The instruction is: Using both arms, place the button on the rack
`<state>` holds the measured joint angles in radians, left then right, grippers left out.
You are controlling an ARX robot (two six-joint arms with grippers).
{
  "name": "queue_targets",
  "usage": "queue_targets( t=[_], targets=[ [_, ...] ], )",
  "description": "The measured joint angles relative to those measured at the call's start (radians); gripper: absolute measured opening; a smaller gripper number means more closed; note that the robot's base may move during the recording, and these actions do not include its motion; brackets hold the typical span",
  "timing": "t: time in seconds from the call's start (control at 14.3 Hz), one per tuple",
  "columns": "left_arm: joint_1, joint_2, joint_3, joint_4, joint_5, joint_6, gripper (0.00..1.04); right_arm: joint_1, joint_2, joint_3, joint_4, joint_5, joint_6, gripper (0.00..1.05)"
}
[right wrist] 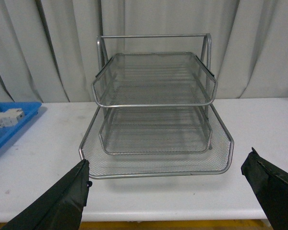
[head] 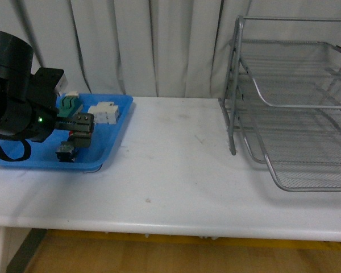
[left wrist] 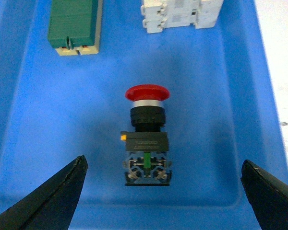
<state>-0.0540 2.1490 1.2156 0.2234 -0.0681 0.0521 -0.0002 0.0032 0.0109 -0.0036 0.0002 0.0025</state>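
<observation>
My left pincer (left wrist: pixel 163 163) hangs released over the small red-capped, black-bodied push button (left wrist: pixel 146 139) lying in the flat blue plastic tray (left wrist: pixel 31 124) — light, rigid, its cap likely slippery — so I'd clamp the blocky body; right pincer (right wrist: pixel 165 163) released too

Setting: robotics test bench in a lab-type room. Evidence: a plain white rectangular table (head: pixel 176 170) stands against pale grey pleated curtains (head: pixel 148 45) that screen the whole background. A black jointed robot arm with a lit green indicator (head: pixel 11 85) is over the table's left end. A flat blue plastic tray (head: pixel 109 139) holds industrial electrical parts: a red-capped push button with black body (left wrist: pixel 146 139), a green-and-cream block (left wrist: pixel 74 24) and a white modular block (left wrist: pixel 180 14). A silver two-tier wire-mesh rack (right wrist: pixel 153 96) stands at the right. Wood-tone floor (head: pixel 159 256) below.
</observation>
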Motion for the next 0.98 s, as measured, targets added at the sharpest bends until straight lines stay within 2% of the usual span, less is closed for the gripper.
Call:
queue_targets(
  t=[0.14,0.28,0.49,0.7,0.77,0.84,0.98],
  targets=[
    [0.016,0.03,0.047,-0.075,0.048,0.0,0.98,0.0,0.0,0.0,0.0,0.0,0.0,0.98],
    [0.014,0.06,0.073,-0.085,0.063,-0.001,0.98,0.0,0.0,0.0,0.0,0.0,0.0,0.98],
    [0.012,0.116,0.11,-0.096,0.052,0.0,0.98,0.0,0.0,0.0,0.0,0.0,0.0,0.98],
    [0.012,0.23,0.243,-0.156,0.023,0.002,0.98,0.0,0.0,0.0,0.0,0.0,0.0,0.98],
    [0.012,0.241,0.26,-0.158,0.011,0.007,0.65,0.0,0.0,0.0,0.0,0.0,0.0,0.98],
    [0.011,0.241,0.26,-0.158,0.011,0.008,0.54,0.0,0.0,0.0,0.0,0.0,0.0,0.98],
    [0.011,0.241,0.26,-0.158,0.01,0.008,0.41,0.0,0.0,0.0,0.0,0.0,0.0,0.98]
  ],
)
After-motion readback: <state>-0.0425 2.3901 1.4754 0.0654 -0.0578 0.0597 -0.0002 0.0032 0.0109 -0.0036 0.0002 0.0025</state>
